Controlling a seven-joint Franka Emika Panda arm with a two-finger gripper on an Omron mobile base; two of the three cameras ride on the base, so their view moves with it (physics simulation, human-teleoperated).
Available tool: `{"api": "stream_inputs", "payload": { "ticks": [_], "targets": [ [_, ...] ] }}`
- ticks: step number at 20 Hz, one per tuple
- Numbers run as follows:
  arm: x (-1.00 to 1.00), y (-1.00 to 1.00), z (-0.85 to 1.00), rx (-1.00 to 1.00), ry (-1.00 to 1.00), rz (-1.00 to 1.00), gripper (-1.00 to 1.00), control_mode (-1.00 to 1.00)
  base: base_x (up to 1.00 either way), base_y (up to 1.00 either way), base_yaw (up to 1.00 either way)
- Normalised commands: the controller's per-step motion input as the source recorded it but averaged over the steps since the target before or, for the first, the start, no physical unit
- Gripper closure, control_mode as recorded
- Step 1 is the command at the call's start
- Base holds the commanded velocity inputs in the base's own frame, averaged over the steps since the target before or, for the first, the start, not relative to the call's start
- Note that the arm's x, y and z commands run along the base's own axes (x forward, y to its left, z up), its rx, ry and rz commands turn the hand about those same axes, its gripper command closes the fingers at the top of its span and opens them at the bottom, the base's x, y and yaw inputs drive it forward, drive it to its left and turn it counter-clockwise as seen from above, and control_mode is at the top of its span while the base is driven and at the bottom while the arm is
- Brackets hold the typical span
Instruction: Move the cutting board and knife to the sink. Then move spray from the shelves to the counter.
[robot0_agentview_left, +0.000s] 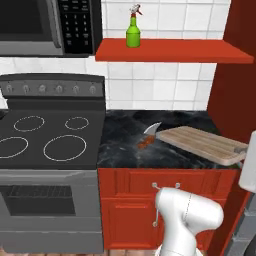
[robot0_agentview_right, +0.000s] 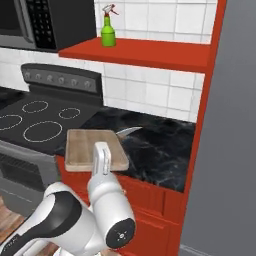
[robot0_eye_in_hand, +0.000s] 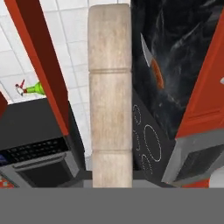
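Left base view first: I've got the cutting board (robot0_agentview_left: 205, 143) about level, all of it raised off the counter, its near end toward the right edge of frame, its far end close to the knife (robot0_agentview_left: 150, 135). That knife lies on the black marble at about nine o'clock from the board, silver blade pointing away, reddish handle toward me. Up at twelve o'clock the spray (robot0_agentview_left: 133, 31) stands upright on the shelves (robot0_agentview_left: 175, 51), near the slab's left end. The stove (robot0_agentview_left: 50, 135) sits at nine o'clock of the counter.

Right base view now: my gripper (robot0_agentview_right: 101, 150) is at the board's near edge, fingers pinched narrow on it, so I call the board held. The blade pokes out at the board's two o'clock corner.

Hand view: the board runs lengthwise straight up the middle of frame, wood grain clear. Knife at two o'clock from it, green bottle at nine o'clock. I cannot make out the fingertips themselves here.
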Motion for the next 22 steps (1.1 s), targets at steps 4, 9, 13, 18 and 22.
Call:
{"api": "stream_inputs", "payload": {
  "ticks": [4, 9, 13, 18, 22],
  "targets": [
    [0.0, 0.0, 0.0, 0.0, 0.0, 0.0, 1.0, 1.0, -0.14, 0.38, 0.75],
    [0.0, 0.0, 0.0, 0.0, 0.0, 0.0, 1.0, 1.0, -0.04, 0.28, 0.87],
    [0.0, 0.0, 0.0, 0.0, 0.0, 0.0, 1.0, 1.0, 0.0, 0.14, 0.89],
    [0.0, 0.0, 0.0, 0.0, 0.0, 0.0, 1.0, 1.0, 0.16, 0.08, 0.82],
    [0.0, 0.0, 0.0, 0.0, 0.0, 0.0, 1.0, 1.0, 0.25, 0.08, 0.78]
  ]
}}
